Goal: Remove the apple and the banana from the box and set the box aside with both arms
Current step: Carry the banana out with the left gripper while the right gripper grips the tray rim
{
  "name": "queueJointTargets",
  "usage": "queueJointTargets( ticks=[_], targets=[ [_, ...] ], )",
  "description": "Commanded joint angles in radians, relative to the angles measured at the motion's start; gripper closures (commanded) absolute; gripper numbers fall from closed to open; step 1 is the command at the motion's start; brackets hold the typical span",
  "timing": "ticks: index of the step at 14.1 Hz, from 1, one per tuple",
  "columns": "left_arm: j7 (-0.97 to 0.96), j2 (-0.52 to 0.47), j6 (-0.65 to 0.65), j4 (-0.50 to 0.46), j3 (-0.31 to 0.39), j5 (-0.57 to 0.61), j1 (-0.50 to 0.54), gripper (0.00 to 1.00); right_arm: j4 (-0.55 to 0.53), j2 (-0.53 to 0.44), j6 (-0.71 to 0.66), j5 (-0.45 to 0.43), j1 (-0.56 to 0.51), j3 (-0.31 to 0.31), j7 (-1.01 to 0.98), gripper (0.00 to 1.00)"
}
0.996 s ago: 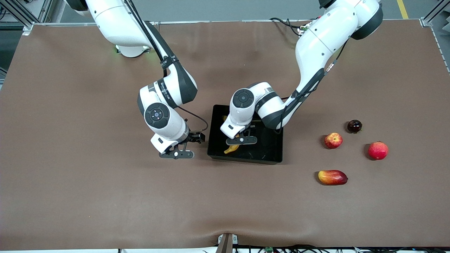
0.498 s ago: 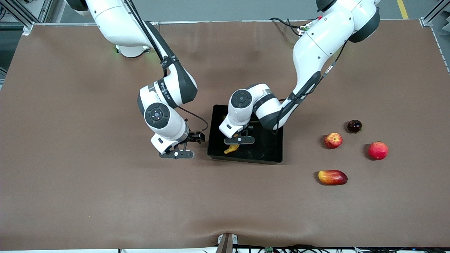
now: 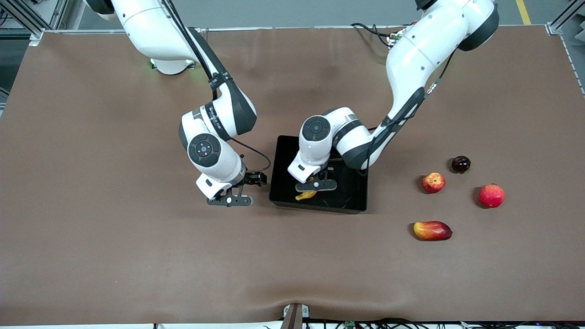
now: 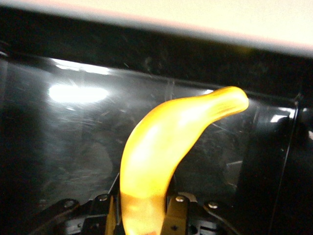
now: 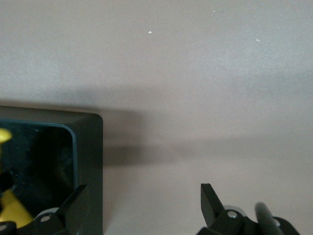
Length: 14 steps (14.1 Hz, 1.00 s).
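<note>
The black box (image 3: 352,201) sits mid-table. My left gripper (image 3: 316,185) is inside it, shut on the yellow banana (image 3: 305,195), whose free end points at the box wall nearer the front camera. In the left wrist view the banana (image 4: 166,147) sits between my left gripper's (image 4: 142,218) fingers over the glossy box floor (image 4: 63,137). My right gripper (image 3: 228,200) is open and empty, high over the table beside the box, toward the right arm's end. Its wrist view shows the right gripper (image 5: 142,200) by the box corner (image 5: 90,147). The small red apple (image 3: 433,182) lies on the table toward the left arm's end.
Near the apple lie a larger pinkish-red round fruit (image 3: 491,195), a red-and-yellow mango (image 3: 432,230) and a dark round fruit (image 3: 460,163). The brown table (image 3: 137,256) spreads wide around them.
My left gripper has shifted slightly within the box with the banana, whose free end now lies a little closer to the near wall. The right arm has not moved.
</note>
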Motion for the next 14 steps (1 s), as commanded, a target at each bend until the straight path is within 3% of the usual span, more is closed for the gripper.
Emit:
queueJointTargets(
  ticks=[1, 6, 13, 14],
  targets=[
    [-0.019, -0.123, -0.102, -0.022, 0.003, 0.008, -0.001, 1.00, -0.005, -0.019, -0.014, 0.010, -0.007, 0.008, 0.005, 0.00],
    [0.011, -0.265, -0.232, -0.023, 0.001, -0.008, 0.088, 1.00, 0.001, -0.007, 0.020, 0.021, 0.010, 0.011, 0.048, 0.00],
    [0.316, -0.284, -0.274, -0.023, -0.008, -0.012, 0.421, 1.00, -0.002, 0.073, 0.155, 0.025, 0.073, 0.014, 0.137, 0.01],
    [0.380, -0.264, -0.263, -0.023, -0.008, -0.011, 0.468, 1.00, -0.002, 0.081, 0.155, 0.033, 0.074, 0.014, 0.137, 0.20]
  ],
)
